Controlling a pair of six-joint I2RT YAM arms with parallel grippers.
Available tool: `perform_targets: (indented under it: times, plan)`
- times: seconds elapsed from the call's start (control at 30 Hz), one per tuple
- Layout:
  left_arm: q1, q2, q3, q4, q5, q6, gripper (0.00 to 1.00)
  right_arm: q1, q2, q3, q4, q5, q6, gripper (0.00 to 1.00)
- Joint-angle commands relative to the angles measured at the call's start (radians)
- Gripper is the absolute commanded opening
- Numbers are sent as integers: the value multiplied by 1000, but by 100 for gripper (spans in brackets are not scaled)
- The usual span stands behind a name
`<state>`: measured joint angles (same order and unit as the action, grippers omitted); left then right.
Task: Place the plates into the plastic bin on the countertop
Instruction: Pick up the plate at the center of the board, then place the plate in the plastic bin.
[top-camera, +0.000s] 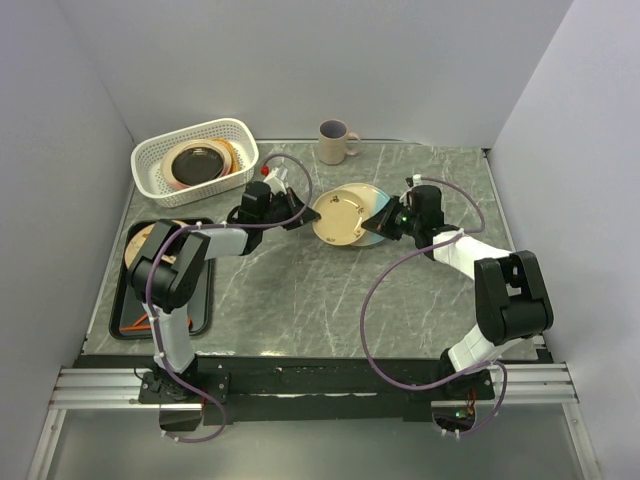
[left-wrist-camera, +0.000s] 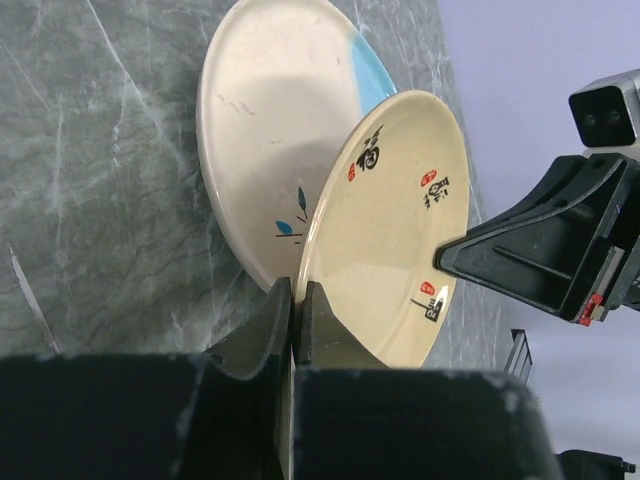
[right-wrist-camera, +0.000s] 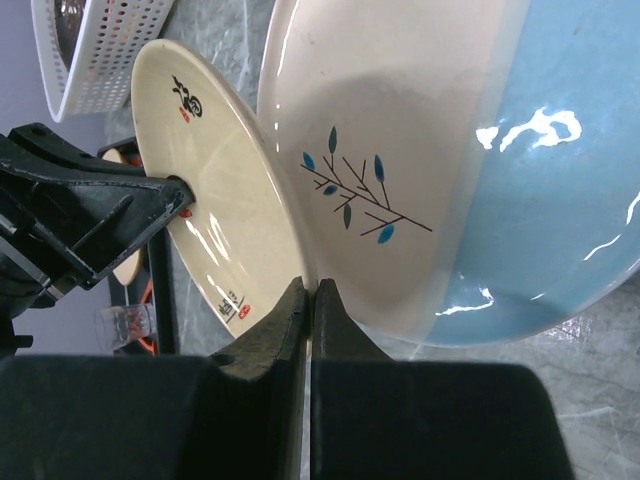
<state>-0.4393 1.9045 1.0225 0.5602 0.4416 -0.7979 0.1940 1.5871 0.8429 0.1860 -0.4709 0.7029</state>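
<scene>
Both pinched shut on my end: left gripper (left-wrist-camera: 293, 300) and right gripper (right-wrist-camera: 308, 295) hold opposite rims of the cream plate (top-camera: 345, 215), tilted over the white-blue plate (left-wrist-camera: 270, 120) mid countertop (top-camera: 300, 290). The plastic bin (top-camera: 150, 160), back left, has plates in it, incl a tan-orange one (top-camera: 228, 152). Black tray (top-camera: 125, 310) holds sth, can't tell what.

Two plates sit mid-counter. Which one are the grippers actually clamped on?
The cream plate with black and red marks: the left gripper and right gripper pinch its rim on opposite sides. The white-and-blue twig plate lies beneath it, ungripped.
</scene>
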Motion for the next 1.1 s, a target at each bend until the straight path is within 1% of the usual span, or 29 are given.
perform_targets:
  times: [0.0,0.03,0.13,0.17,0.23,0.27,0.33,0.37,0.47,0.5,0.57,0.6,0.7,0.97,1.07]
  plan:
    - [-7,8,31,26,14,29,1,4,-15,10,29,-21,6,1]
    - [-7,7,31,24,11,29,1,4,-13,12,24,-20,3,6]
    - [-7,7,34,23,14,28,1,4,-10,9,27,-20,3,17]
    - [-7,8,37,18,11,28,1,4,-10,5,27,-18,3,24]
    - [-7,5,39,10,8,29,1,4,-7,4,29,-23,4,29]
    - [-7,5,37,10,5,31,1,4,-6,5,29,-25,3,35]
    - [-7,-1,39,1,-6,35,1,4,-6,5,29,-28,3,41]
    - [-7,-5,40,-2,-9,40,1,4,-6,10,27,-28,1,46]
    - [-7,-13,48,-31,-30,49,1,5,-6,12,24,-26,-2,55]
    - [-6,-18,53,-40,-32,54,1,5,-6,13,24,-28,-3,61]
    - [-4,-25,57,-60,-43,68,1,4,-6,18,21,-29,-6,68]
    - [-4,-36,57,-69,-47,72,1,4,-7,19,21,-29,-6,73]
    - [1,-53,59,-91,-66,85,1,4,-13,21,18,-29,-10,81]
    - [27,-71,51,-94,-50,85,1,4,-29,4,12,-18,-20,89]
    - [46,-84,48,-97,-44,86,1,5,-35,-1,9,-12,-23,90]
